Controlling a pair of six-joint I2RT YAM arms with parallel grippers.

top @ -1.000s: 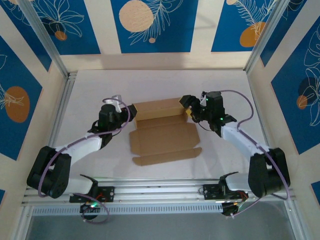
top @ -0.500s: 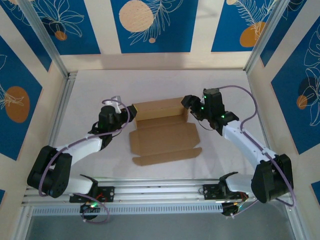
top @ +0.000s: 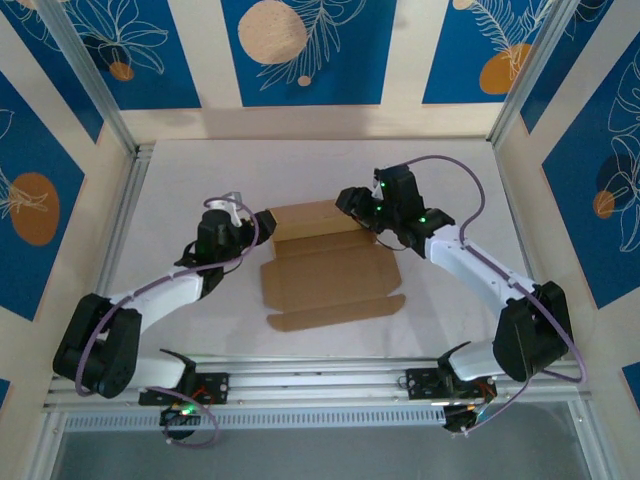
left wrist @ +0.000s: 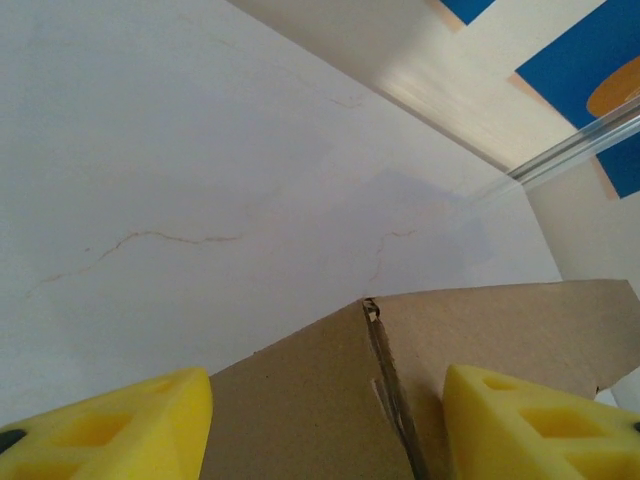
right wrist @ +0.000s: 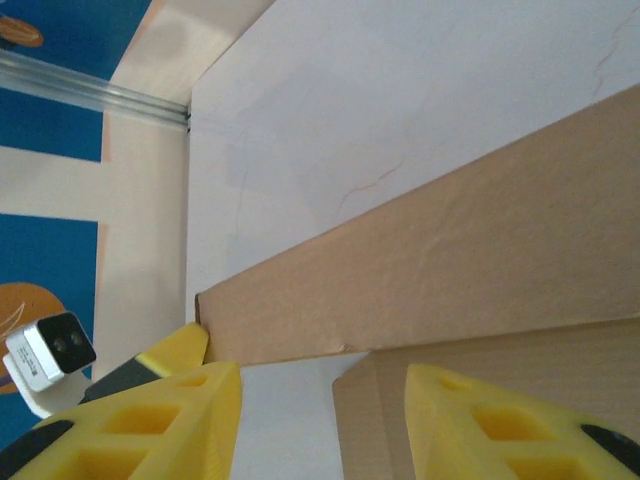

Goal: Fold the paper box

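I judge the paper box [top: 330,270] partly folded. Its rear panel stands raised between my grippers, while the front flap lies flat, not yet folded. The left gripper [left wrist: 325,425] is spread wide astride the panel's corner. The right gripper [right wrist: 320,420] is partly open with the panel just ahead.

From above, the right gripper [top: 352,205] hides the box's [top: 325,272] upper-right corner, the left gripper [top: 262,221] its upper-left end. Both wrist views crop the box below.
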